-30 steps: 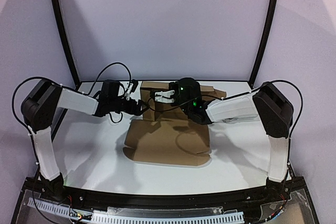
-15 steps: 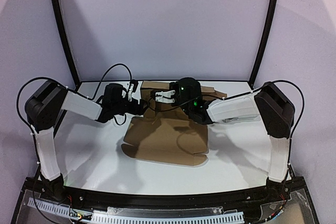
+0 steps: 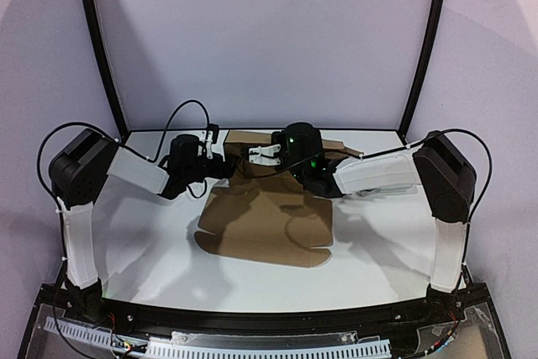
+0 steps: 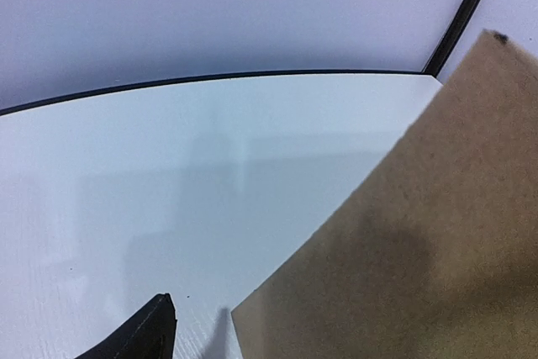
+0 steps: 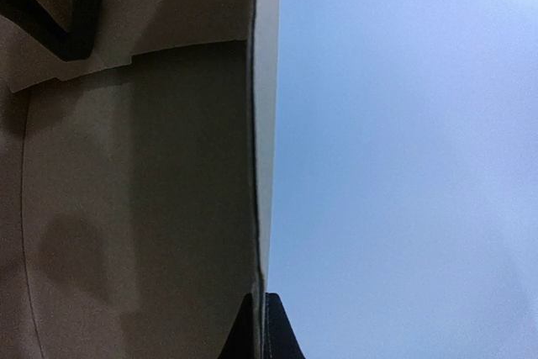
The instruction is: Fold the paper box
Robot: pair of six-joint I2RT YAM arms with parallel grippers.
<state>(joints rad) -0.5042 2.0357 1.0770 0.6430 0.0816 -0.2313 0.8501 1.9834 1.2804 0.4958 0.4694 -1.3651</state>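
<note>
top external: sitting high behind the arm bases, looking down and forward over the whole table [image 3: 151,241].
left wrist: skimming low and close, facing the table's back edge.
right wrist: pressing right up against cardboard, filling the frame's left half.
shared: all three are catching the paper box [image 3: 265,224].

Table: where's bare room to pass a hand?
Free: on the table, the near strip between the paper box and the arm bases. Crowded: the far side, where left gripper and right gripper meet the box's flaps.
</note>
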